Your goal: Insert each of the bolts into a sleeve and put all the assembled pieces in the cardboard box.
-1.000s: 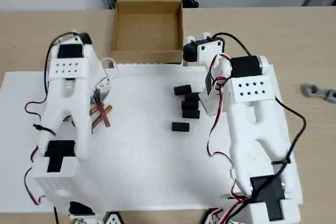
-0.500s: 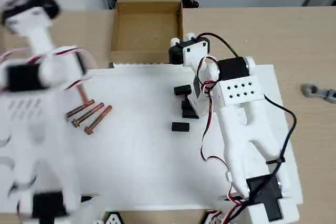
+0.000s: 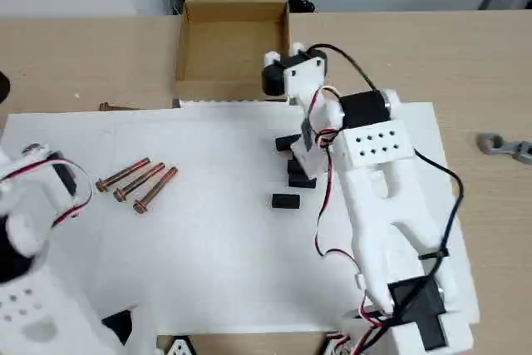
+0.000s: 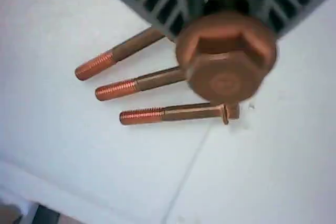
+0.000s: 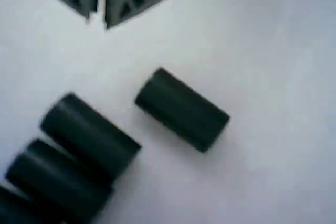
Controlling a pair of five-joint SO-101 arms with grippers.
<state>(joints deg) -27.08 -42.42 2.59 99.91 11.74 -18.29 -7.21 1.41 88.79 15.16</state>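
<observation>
- Left end effector (image 4: 227, 3): clamped on one bolt (image 4: 226, 59), whose head faces the wrist camera, held above the sheet (image 4: 63, 145).
- Below it, three loose bolts (image 3: 137, 182) lie side by side on the left of the sheet, well apart from every sleeve.
- Right end effector (image 5: 100, 17): jaws all but together and empty, over the sleeves (image 3: 301, 174) right of centre. A lone sleeve (image 5: 181, 109) lies apart from its neighbours.
- Box (image 3: 233, 87): on the far side of the worktop (image 3: 465, 56), with no assembly inside.
- Step in hand, by judgement: first bolt gripped, no sleeve gripped yet.
- The next move likely calls for the right jaws to open, take a sleeve and line its bore up with the bolt shank.
</observation>
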